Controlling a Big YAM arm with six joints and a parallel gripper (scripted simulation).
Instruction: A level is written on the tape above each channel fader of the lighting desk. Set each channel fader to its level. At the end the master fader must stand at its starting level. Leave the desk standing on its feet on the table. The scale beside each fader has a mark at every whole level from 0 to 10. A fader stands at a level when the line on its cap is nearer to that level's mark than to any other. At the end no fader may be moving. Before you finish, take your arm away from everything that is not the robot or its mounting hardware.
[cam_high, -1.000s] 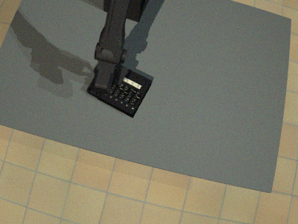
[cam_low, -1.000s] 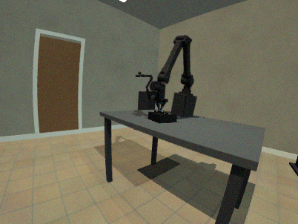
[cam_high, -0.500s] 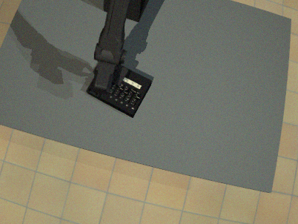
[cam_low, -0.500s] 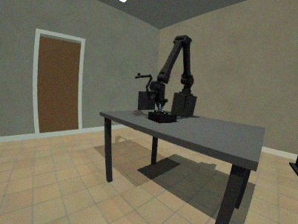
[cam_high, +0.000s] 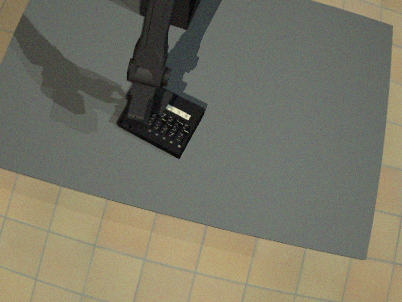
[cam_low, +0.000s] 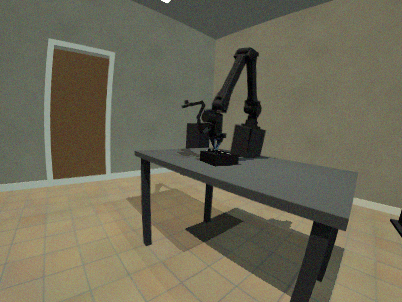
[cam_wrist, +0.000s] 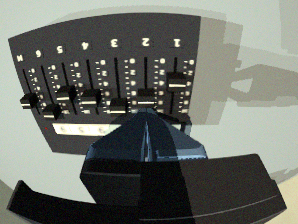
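The black lighting desk stands flat on the grey table, left of the middle. It also shows in the side view and in the wrist view. In the wrist view it carries a row of several faders with black caps and a white tape strip at its near edge. The rightmost cap sits farther along its slot than the others. My gripper is shut, its tip pointing down just above the desk's tape edge, near the faders numbered 2 and 3. It holds nothing.
The arm's base block stands at the table's back edge behind the desk. A second dark box stands behind the desk to the left. The table's edges are far from the desk on the right and front sides.
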